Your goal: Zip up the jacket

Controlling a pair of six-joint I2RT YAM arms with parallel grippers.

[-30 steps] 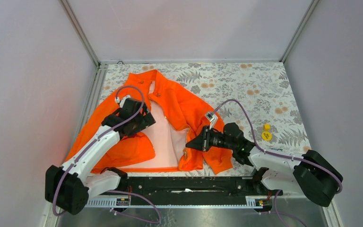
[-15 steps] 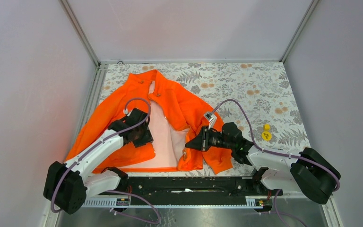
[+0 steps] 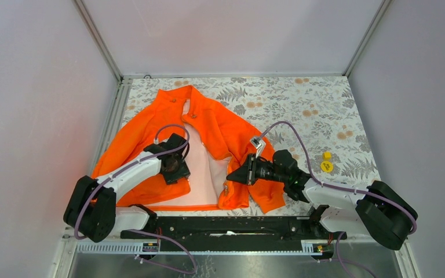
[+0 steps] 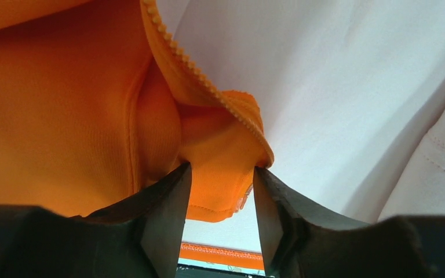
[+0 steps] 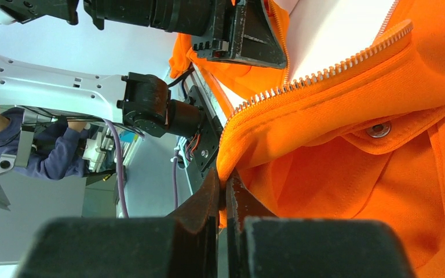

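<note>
Jacket (image 3: 208, 124) lies unzipped by the table's (image 3: 324, 110) left edge, patterned surface showing to its right. Left gripper (image 4: 220, 179) is open around a zipper-edge fold; right gripper (image 5: 226, 185) is clamped tight on the other edge. The left arm hides part of one sleeve.

The jacket (image 3: 220, 130) is blanketing the left half of the table (image 3: 313, 98), the left gripper (image 3: 178, 169) and right gripper (image 3: 232, 176) are crowding its open front with just a strip of lining (image 3: 200, 174) showing between them, and the far right is lying open bar two yellow bits (image 3: 326, 166).
</note>
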